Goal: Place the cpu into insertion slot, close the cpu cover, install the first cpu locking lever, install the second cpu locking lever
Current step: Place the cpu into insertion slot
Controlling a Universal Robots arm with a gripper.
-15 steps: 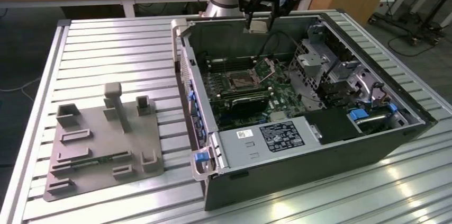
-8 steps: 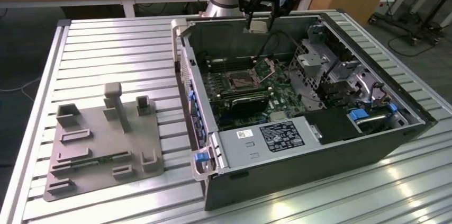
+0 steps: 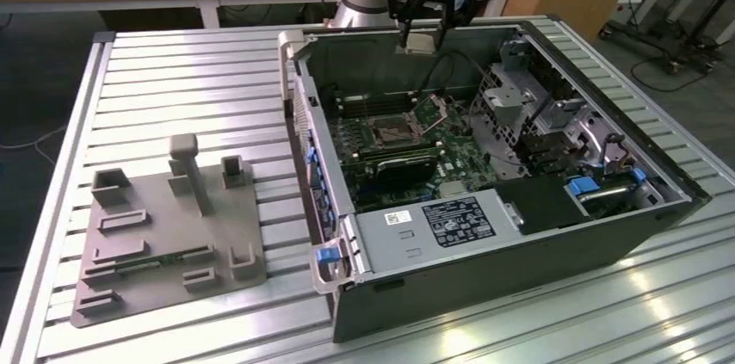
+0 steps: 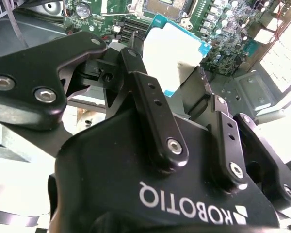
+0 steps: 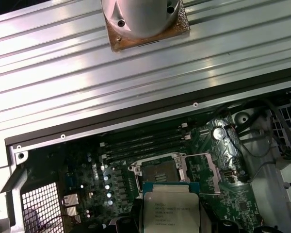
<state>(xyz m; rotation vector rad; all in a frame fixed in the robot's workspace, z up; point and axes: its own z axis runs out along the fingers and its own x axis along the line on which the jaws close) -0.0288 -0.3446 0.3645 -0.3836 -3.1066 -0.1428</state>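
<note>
Holding the cpu (image 3: 417,42), the gripper (image 3: 419,35) hangs over the far wall of the open computer case (image 3: 483,285) in the exterior view, jaws narrow, clamped on the chip. Insertion slot (image 3: 397,130) is bare on the green board, well apart from the cpu. The cpu cover (image 3: 441,111) is tilted up beside the slot.

Second wrist view: black fingers (image 4: 145,92) pinch the cpu (image 4: 174,48) on two opposite edges.

First wrist view: cpu (image 5: 170,211) metal top up, not seated in the insertion slot (image 5: 158,171).

Grey fixture tray (image 3: 161,200) lies beside open computer case (image 3: 517,282).
</note>
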